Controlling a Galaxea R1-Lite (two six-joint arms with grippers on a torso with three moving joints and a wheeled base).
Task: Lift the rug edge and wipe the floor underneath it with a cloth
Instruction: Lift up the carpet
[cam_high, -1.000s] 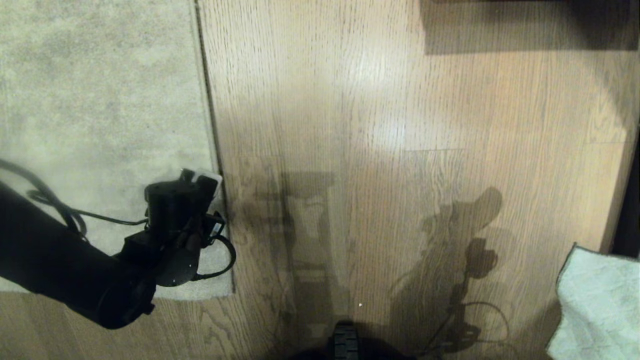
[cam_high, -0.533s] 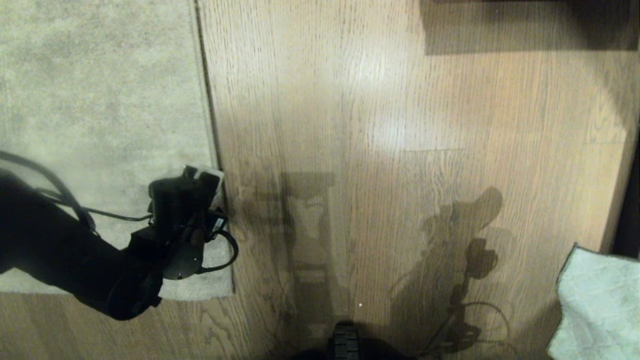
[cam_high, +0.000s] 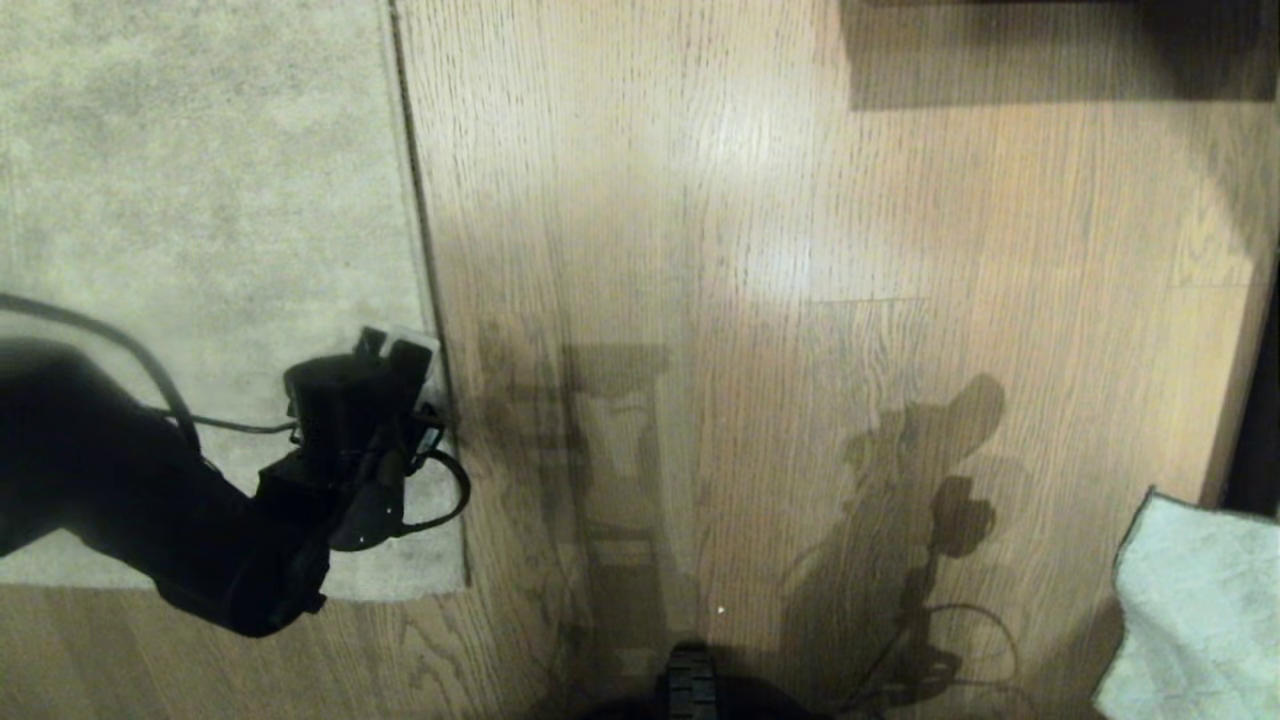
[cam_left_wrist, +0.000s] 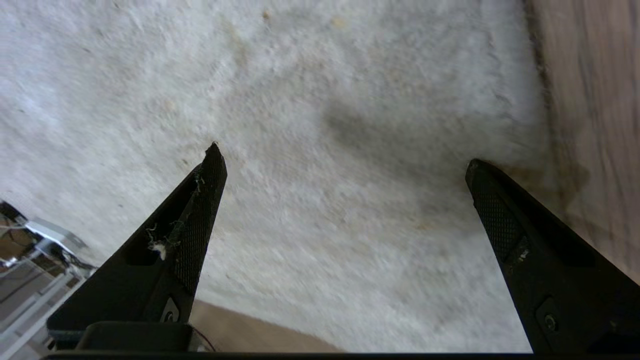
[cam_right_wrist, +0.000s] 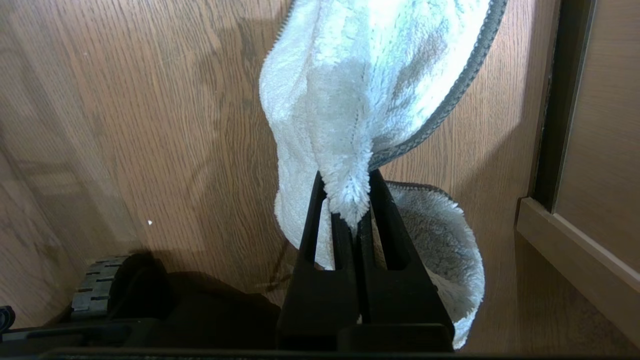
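Wood planks of the floor (cam_high: 760, 250) fill most of what I see from the head camera, with the rug (cam_high: 200, 200) lying flat over the far left part and its long border running away from me. I have the left gripper (cam_high: 405, 375) down over the rug edge (cam_high: 432, 330), a little way up from the near corner, because that is where the border is easiest to get under. Its jaws stand wide apart; in the wrist view one fingertip (cam_left_wrist: 212, 165) sits over the pile and the other finger reaches the border beside bare wood, so they straddle the strip I mean to pinch. Nothing is lifted yet, as far as I can judge. Off to the near right, the right gripper (cam_right_wrist: 345, 200) is clamped tight on a fold of the cloth (cam_right_wrist: 370, 75), which hangs from well above the planks, ready to sweep in once the edge comes up. I keep it well apart from the rug so the two arms do not crowd each other.
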